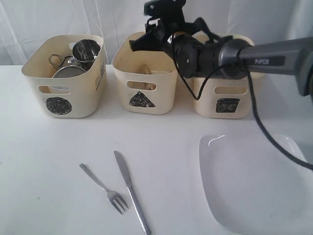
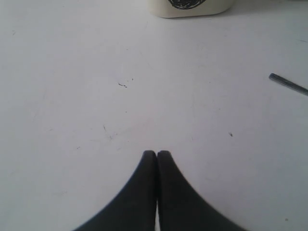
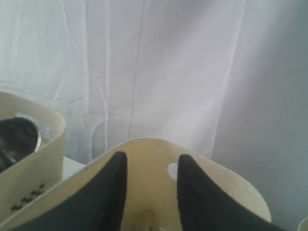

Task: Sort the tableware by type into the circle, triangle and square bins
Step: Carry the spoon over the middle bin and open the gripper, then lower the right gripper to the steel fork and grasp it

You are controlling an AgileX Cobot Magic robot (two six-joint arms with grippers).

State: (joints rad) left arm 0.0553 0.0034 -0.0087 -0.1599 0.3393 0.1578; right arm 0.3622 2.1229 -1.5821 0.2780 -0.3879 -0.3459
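The circle bin (image 1: 63,93) on the left holds several steel cups and bowls (image 1: 80,56). My right gripper (image 1: 141,43) hovers open and empty over the triangle bin (image 1: 144,83), whose inner wall (image 3: 149,192) shows between the fingers of the right gripper (image 3: 150,161). A brownish stick-like shape (image 1: 146,68) pokes up inside that bin. The arm partly hides the square bin (image 1: 227,100). A steel fork (image 1: 105,188) and knife (image 1: 131,196) lie on the front of the table, with the white square plate (image 1: 254,181) at front right. The left gripper (image 2: 157,154) is shut on nothing, low over bare table.
The white table top (image 1: 49,161) runs back to a white curtain (image 1: 39,19). The left wrist view shows the circle bin's base (image 2: 190,7) and a steel handle tip (image 2: 288,85). The right wrist view catches the circle bin's rim (image 3: 43,144) beside the triangle bin.
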